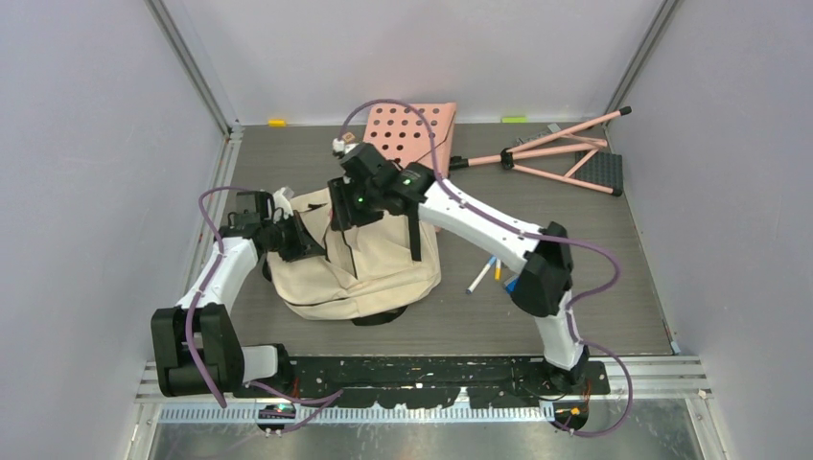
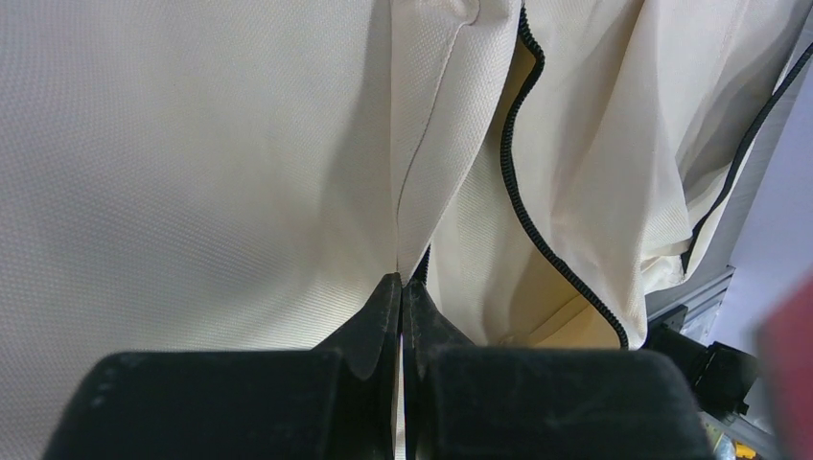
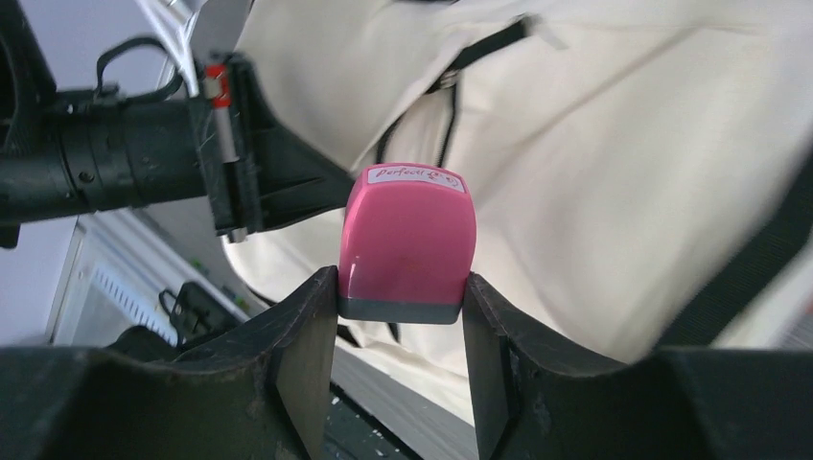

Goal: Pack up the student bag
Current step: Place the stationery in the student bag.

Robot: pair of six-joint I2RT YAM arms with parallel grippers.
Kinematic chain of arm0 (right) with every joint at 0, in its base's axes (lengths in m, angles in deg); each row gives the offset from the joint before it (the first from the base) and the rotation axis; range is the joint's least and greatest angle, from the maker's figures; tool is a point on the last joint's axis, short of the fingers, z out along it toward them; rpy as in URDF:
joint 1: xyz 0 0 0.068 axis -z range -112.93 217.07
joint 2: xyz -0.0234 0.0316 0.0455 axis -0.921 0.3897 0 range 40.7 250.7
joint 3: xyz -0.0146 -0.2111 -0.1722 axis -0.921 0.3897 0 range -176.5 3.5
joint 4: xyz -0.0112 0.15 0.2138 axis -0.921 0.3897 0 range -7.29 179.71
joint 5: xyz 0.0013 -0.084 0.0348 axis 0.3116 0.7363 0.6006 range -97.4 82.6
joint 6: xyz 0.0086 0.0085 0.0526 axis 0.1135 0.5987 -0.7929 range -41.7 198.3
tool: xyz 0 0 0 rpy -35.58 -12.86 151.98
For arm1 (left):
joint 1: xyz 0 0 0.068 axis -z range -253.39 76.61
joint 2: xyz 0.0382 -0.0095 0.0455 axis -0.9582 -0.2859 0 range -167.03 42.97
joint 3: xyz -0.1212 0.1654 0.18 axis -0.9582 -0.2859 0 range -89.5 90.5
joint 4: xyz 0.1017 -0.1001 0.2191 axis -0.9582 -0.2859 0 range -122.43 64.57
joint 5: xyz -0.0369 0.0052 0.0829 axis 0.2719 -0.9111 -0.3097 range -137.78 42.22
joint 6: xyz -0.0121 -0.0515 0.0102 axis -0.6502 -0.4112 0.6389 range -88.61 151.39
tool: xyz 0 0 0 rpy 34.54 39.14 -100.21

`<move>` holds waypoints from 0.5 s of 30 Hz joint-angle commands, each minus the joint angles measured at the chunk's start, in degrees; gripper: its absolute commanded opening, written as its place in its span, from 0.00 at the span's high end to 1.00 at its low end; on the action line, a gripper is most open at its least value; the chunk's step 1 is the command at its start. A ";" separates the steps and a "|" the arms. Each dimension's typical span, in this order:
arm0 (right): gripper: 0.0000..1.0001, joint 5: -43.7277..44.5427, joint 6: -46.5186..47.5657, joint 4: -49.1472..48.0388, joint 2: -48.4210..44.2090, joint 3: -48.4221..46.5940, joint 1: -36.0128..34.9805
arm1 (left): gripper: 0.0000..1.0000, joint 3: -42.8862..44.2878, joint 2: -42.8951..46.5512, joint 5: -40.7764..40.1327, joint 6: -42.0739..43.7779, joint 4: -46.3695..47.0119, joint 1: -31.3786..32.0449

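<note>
The cream student bag (image 1: 369,264) lies on the table, its black zipper open (image 2: 522,182). My left gripper (image 1: 297,240) is shut on a fold of the bag's fabric (image 2: 402,278) at its left edge, next to the zipper. My right gripper (image 1: 347,203) hovers over the bag's upper part and is shut on a small pink block with a grey base and a white label (image 3: 408,244). The bag fills the background of the right wrist view (image 3: 594,163). The left arm also shows in the right wrist view (image 3: 125,163).
A pink perforated board (image 1: 412,132) leans behind the bag. A pink folding stand with a black pad (image 1: 566,153) lies at the back right. A few pens (image 1: 484,273) lie right of the bag. Grey walls close in both sides.
</note>
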 commanded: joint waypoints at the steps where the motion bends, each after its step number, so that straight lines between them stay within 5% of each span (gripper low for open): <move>1: 0.77 -6.62 3.27 6.90 6.42 -10.07 -1.43 | 1.00 2.06 0.04 1.53 -0.27 -0.54 -0.41; 15: 0.79 -10.92 3.81 19.85 18.94 -24.31 -2.62 | 1.00 1.25 0.72 1.91 -0.54 -0.13 -0.41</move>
